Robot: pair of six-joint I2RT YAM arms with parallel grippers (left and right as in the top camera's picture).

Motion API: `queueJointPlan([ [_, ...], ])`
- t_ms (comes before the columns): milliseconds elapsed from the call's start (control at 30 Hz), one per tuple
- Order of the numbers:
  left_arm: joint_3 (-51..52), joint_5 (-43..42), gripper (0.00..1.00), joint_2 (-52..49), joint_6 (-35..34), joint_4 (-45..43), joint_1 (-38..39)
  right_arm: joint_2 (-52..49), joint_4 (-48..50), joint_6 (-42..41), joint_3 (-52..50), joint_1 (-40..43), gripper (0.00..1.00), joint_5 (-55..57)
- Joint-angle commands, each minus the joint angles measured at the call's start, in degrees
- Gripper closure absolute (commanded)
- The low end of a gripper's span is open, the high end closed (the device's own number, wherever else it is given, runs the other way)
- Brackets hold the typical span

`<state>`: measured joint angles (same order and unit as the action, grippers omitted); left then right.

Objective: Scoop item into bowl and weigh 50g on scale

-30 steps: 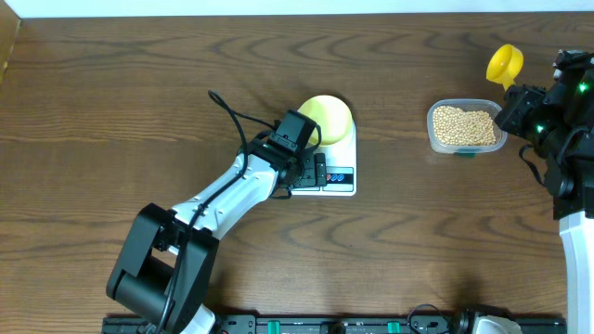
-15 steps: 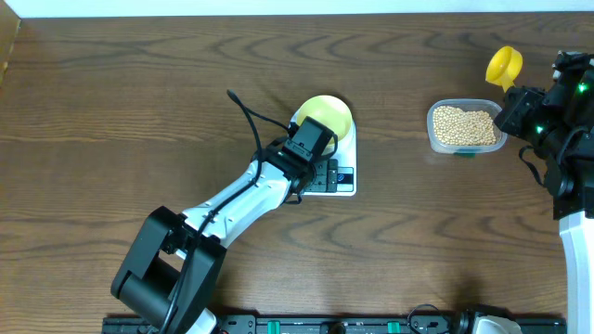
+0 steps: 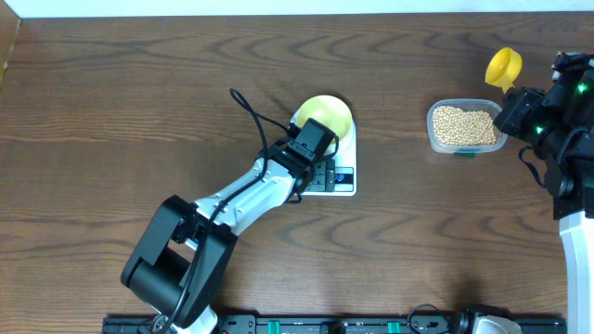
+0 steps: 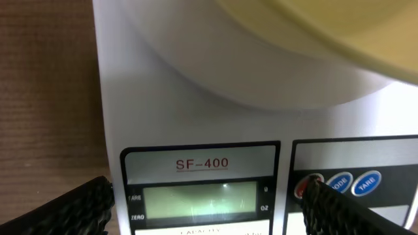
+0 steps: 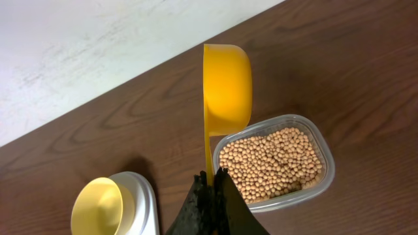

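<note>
The white scale (image 3: 345, 148) stands at the table's middle with the pale yellow bowl (image 3: 327, 115) on its platform; the bowl looks empty. My left gripper (image 3: 322, 173) is open, low over the scale's front. In the left wrist view its fingers (image 4: 206, 209) straddle the scale's display (image 4: 196, 201), and the right fingertip sits at the red button (image 4: 312, 183). The beans (image 3: 464, 125) fill a clear tub. My right gripper (image 5: 210, 179) is shut on the handle of a bright yellow scoop (image 5: 227, 85), held tipped on its side and empty above the beans (image 5: 271, 163).
The clear tub (image 3: 432, 137) stands right of the scale, close to the right arm. The table's far edge and a pale wall run behind it. The left arm's cable loops over the wood left of the bowl.
My left gripper has moved down a little over the scale's front panel. The right arm and scoop have stayed still.
</note>
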<state>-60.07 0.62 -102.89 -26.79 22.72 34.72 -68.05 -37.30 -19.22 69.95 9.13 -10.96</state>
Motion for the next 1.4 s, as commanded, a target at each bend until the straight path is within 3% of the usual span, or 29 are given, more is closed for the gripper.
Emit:
queueJointPlan([
  [0, 0.61, 1.38, 0.07, -0.66, -0.07, -0.7, 0.13, 1.07, -0.02, 0.63, 0.55, 0.37, 0.99, -0.59],
  [1367, 0.61, -1.2, 0.07, -3.8, 0.44, -1.01, 0.09, 1.07, -1.36, 0.63, 0.55, 0.37, 0.99, -0.59],
])
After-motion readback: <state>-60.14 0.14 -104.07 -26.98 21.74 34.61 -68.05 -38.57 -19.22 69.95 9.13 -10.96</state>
